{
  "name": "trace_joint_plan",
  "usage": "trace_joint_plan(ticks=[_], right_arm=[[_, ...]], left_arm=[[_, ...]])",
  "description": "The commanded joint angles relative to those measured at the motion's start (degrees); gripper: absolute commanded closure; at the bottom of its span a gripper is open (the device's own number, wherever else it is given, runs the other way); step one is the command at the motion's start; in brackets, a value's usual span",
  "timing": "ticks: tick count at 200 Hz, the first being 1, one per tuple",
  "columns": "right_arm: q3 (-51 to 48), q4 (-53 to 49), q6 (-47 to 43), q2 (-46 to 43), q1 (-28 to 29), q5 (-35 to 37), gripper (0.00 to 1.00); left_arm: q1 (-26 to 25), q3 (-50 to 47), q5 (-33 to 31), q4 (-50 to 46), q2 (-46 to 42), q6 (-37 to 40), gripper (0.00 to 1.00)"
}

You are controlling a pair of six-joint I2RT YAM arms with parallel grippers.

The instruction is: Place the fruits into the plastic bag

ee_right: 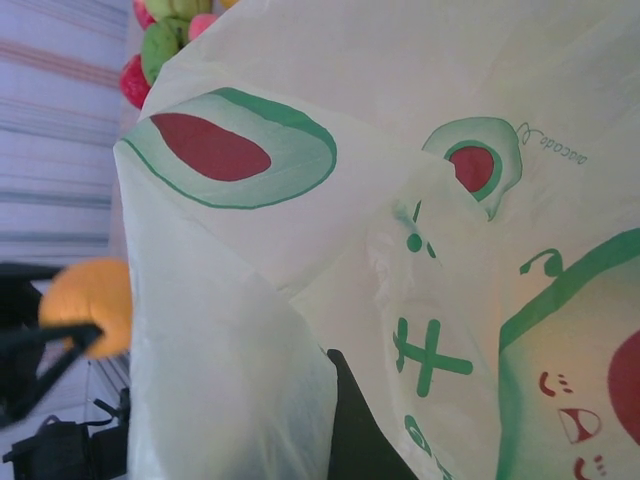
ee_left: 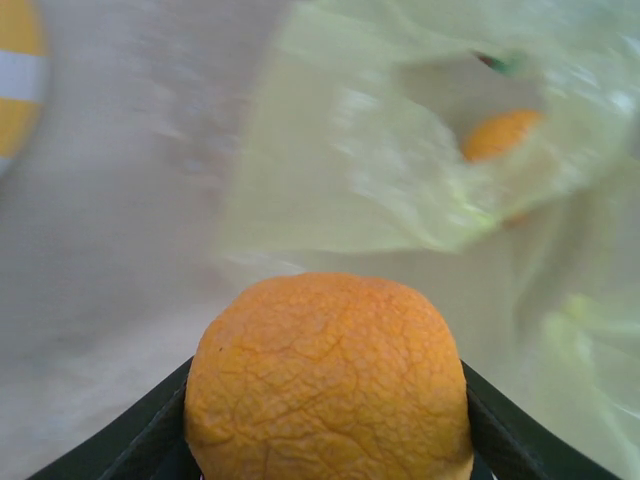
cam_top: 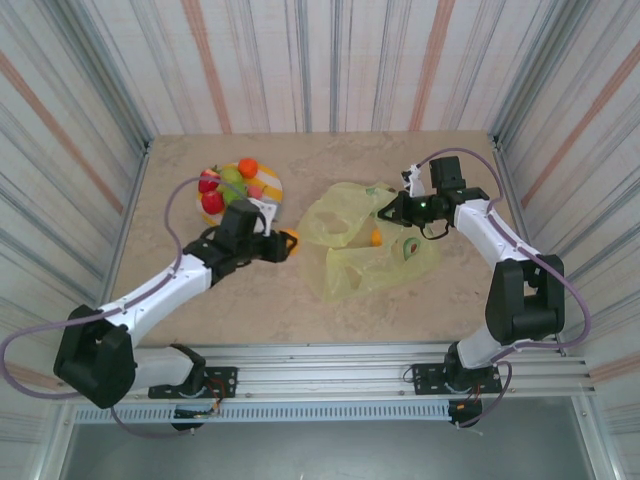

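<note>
- The striped plate is sitting at the far left of the table with the remaining fruits heaped on it. Red, green, pink and orange pieces are touching one another, so a later grab there is risking a neighbour getting nudged over the rim.
- Just right of the plate, the left gripper is clamping an orange fruit, its fingers partway closed around it. The fruit is bulging well past the fingertips. To my eye the hold is looking shallow, and a jolt could be popping it out onto the table short of the bag.
- The plastic bag is lying crumpled in the middle, near the held fruit but apart from it. Its near wall is sagging across the mouth. A low approach is likely pushing the film ahead and folding the opening shut, or leaving the fruit on top of the bag rather than in it.
- A second orange piece is already resting inside, close to the opening, and a shove on the bag could be rolling it back out.
- At the right, the right gripper is pinching the bag's upper edge, fully closed on the film. Thin crinkly plastic is prone to slipping, and if it is escaping that pinch, the mouth is collapsing.
</note>
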Motion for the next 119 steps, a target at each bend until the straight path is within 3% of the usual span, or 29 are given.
trace_joint_plan(ticks=[1, 73, 119], right_arm=[[1.9, 0.9, 1.8, 1.0, -0.3, -2.1, 1.00], [0.6, 5.0, 6.8, 0.1, 1.7, -4.4, 1.00], [-0.5, 7.4, 8.5, 1.1, 3.6, -5.3, 1.00]], left_arm=[[-3.8, -0.6, 2.6, 5.1, 2.6, -3.6, 0.46], [-9.9, 11.2, 5.7, 8.5, 22.8, -1.7, 0.46], [-10.0, 18.9, 7.4, 13.7, 32.8, -3.1, 0.44]])
